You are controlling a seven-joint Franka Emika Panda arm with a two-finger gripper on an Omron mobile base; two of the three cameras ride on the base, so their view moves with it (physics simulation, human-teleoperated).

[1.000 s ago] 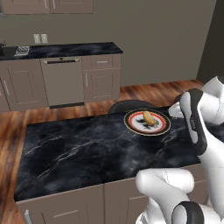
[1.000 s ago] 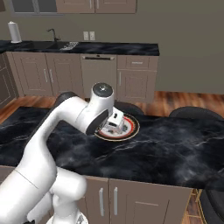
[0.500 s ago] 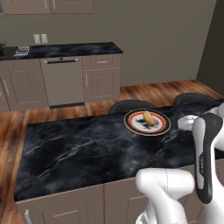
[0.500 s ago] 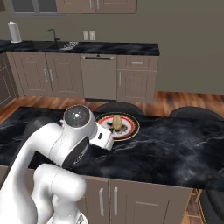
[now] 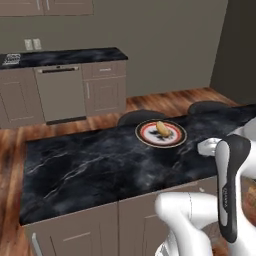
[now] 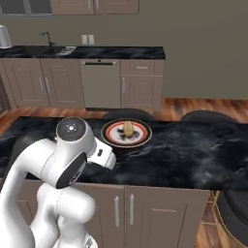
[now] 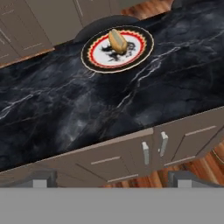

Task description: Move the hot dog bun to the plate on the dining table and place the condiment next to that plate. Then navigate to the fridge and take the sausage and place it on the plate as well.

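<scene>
While end effector spread wide, tips cropped | hot dog bun on plate

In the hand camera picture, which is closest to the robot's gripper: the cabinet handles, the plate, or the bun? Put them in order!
The gripper sits open at the bottom edge of the hand view.
1. Cabinet handles: just past the gripper, under the table edge.
2. Plate: farther off on the dining table, its near rim first.
3. Hot dog bun: on the plate, toward its far side.

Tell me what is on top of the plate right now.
The hot dog bun lies on the plate, over dark markings at its pale centre. Whatever sits directly beneath the bun is covered. No sausage is there.
</scene>
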